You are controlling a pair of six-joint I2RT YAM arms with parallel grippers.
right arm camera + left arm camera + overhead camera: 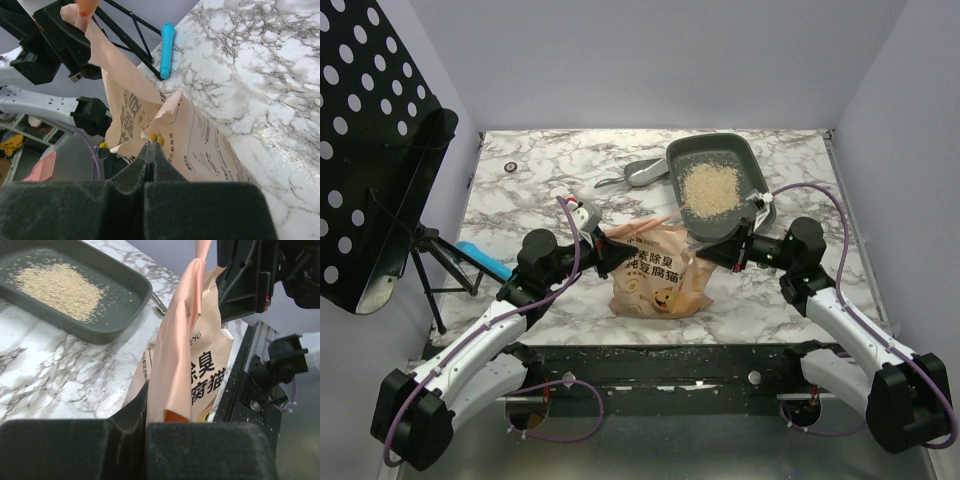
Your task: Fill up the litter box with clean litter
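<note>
In the centre-left of the top view, the left end effector (603, 247) is clamped shut on the left top edge of the bag (660, 282). The bag stands near the front edge of the table (520, 195), with bare marble to its left. The right end effector (722, 250) pinches the bag's right top corner. Just behind, upper centre-right, the litter box (752, 160) holds a heap of clean litter (708, 185).
</note>
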